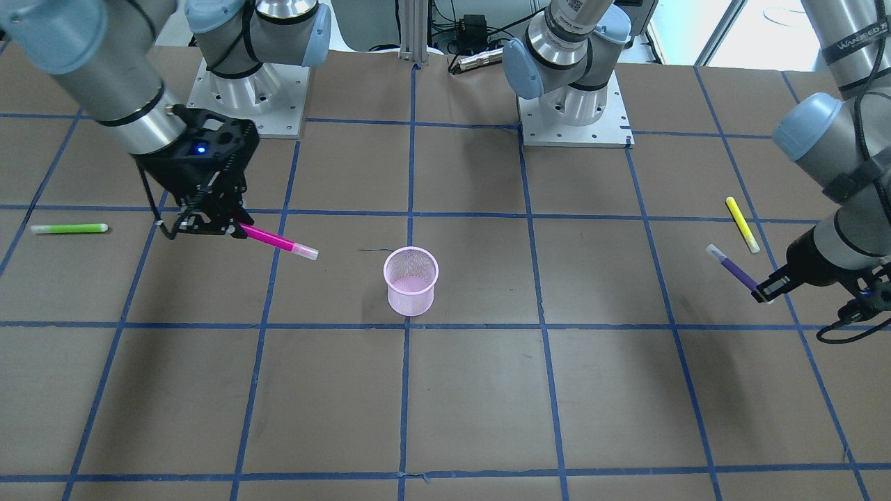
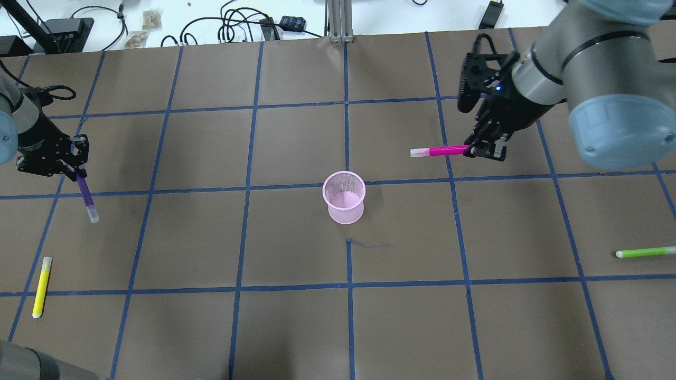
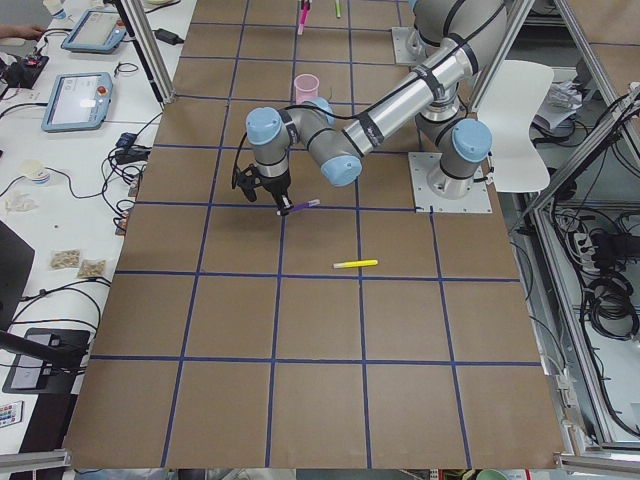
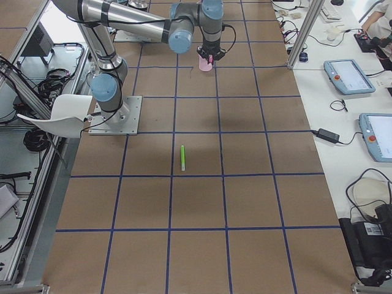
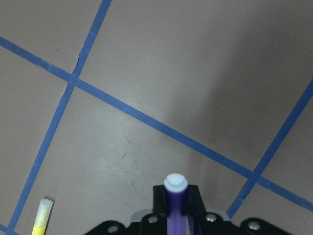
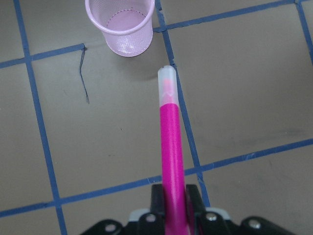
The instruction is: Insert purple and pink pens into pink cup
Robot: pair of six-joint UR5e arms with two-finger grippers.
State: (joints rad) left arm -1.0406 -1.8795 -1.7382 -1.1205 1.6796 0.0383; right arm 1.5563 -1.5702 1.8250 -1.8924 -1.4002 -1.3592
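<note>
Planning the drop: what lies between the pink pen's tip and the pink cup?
Only bare table and a blue tape line, shown in the right wrist view.

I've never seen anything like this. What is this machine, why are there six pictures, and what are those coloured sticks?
The machine is two robot arms bolted to a brown table marked with blue tape. Each arm ends in a two-finger gripper. Six cameras caught the same moment: one above and behind the robot, one facing it, one at each end of the table, and one on each wrist looking along the fingers. The sticks are pens. The left gripper is clamped on a purple pen. The right gripper holds a pink pen, which points towards the pink mesh cup standing mid-table, where both pens should go. A yellow pen and a green pen lie loose on the table, untouched.
</note>
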